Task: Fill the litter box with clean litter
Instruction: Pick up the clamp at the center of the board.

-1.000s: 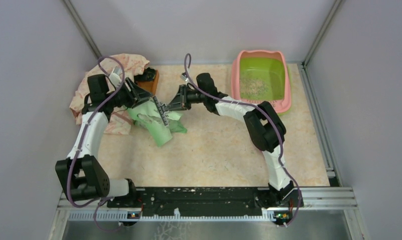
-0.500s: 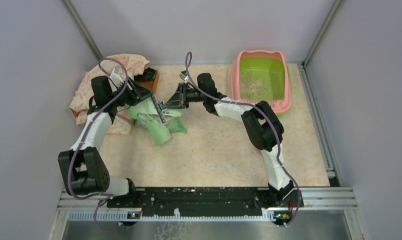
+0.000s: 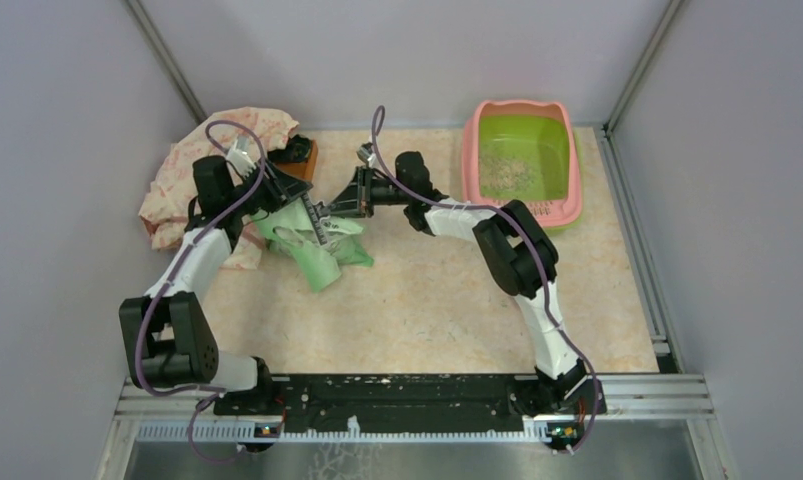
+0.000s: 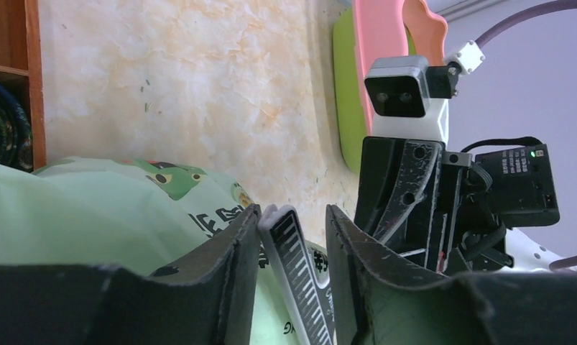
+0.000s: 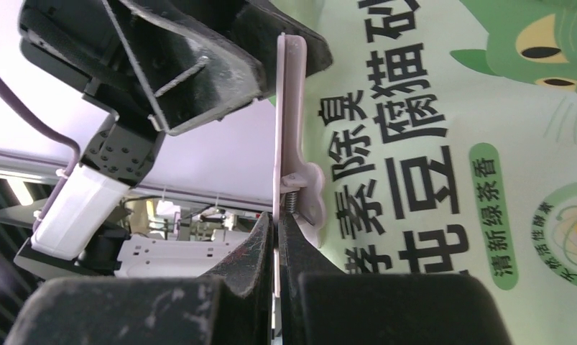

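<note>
The task is barely begun, by my reading. The litter box (image 3: pixel 472 150) sits well apart from both pincers, off past the right one at the far corner of the worktop (image 3: pixel 427 300). Its green basin shows only a thin scatter of clean litter (image 3: pixel 507 172) over the bottom, nowhere near a fill. The rest of the supply is presumably inside the light green printed litter bag (image 3: pixel 322 262), which lies just under and beside the two pincers, a pale bag clip (image 5: pixel 289 144) held clear above it

The right pincer (image 5: pixel 277 219) is closed tight on the clip's thin arm, right by its spring. The left pincer (image 4: pixel 292 215) faces it, standing partway apart around the clip's toothed end. The clip rests against one finger with a clear gap to the other, so it clamps nothing

Left to do, as I judge it: put down the clip, open the bag, carry it across to the box and pour until the basin is covered
</note>
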Controlling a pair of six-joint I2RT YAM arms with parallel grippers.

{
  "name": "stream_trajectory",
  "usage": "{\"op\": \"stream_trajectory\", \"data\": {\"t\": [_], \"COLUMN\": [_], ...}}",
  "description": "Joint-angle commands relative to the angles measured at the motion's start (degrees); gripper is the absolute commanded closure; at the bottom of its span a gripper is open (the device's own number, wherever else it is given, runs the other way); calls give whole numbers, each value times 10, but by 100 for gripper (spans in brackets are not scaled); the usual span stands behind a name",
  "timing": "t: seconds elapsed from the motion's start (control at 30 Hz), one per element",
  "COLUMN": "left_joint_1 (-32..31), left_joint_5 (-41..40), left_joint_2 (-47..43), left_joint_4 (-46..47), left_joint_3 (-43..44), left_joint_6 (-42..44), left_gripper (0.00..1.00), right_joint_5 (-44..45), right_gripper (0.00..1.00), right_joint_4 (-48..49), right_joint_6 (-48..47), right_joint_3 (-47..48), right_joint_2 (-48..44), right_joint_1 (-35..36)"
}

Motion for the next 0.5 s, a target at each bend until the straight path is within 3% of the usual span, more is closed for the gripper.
{"op": "stream_trajectory", "data": {"t": [0.0, 0.13, 0.4, 0.47], "left_joint_1": [-6, -7, -7, -7], "left_joint_5": [1, 6, 8, 9], "left_joint_2": [-1, -3, -1, 0], "left_joint_4": [17, 21, 25, 24], "left_joint_3": [-12, -17, -17, -16], "left_joint_6": [-1, -4, -8, -8], "left_gripper": [58, 62, 68, 71], "right_joint_5": [-2, 0, -1, -2], "right_gripper": [100, 100, 100, 94], "right_joint_4": [103, 151, 155, 157], "right_joint_6": [45, 81, 86, 86], "right_joint_3": [7, 5, 8, 5], "right_joint_2": [4, 12, 13, 13], "right_joint_1": [2, -1, -2, -3]}}
